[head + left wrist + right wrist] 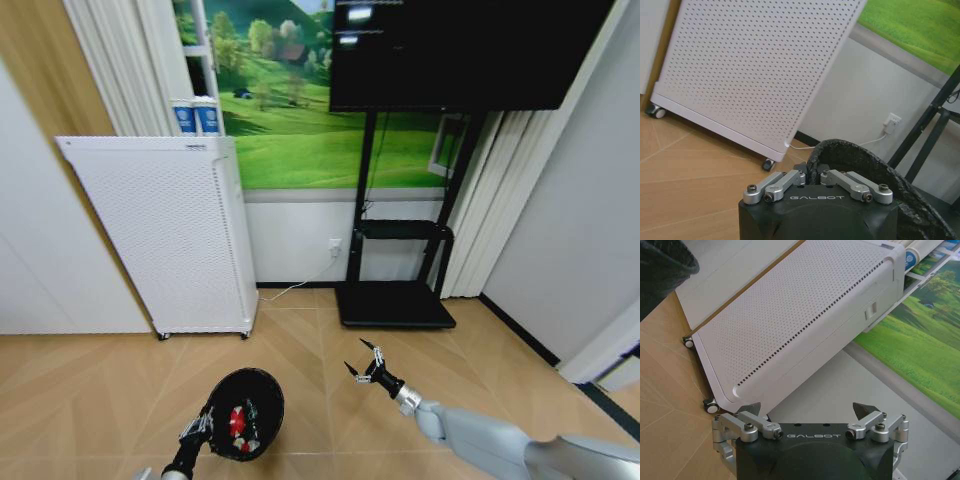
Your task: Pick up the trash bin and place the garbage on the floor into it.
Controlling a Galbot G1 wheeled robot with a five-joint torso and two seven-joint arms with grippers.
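Trash bin [243, 412] is held off the floor by left gripper [196, 427] clamped on its rim, red-and-white wrappers [238, 420] inside; right gripper [366, 369] spread wide, empty, no litter visible on the floor.

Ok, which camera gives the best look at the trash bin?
The head view: the whole trash bin shows, held by the left gripper, red-and-white litter inside. The left wrist view catches just its rim; the right wrist view, a dark corner.
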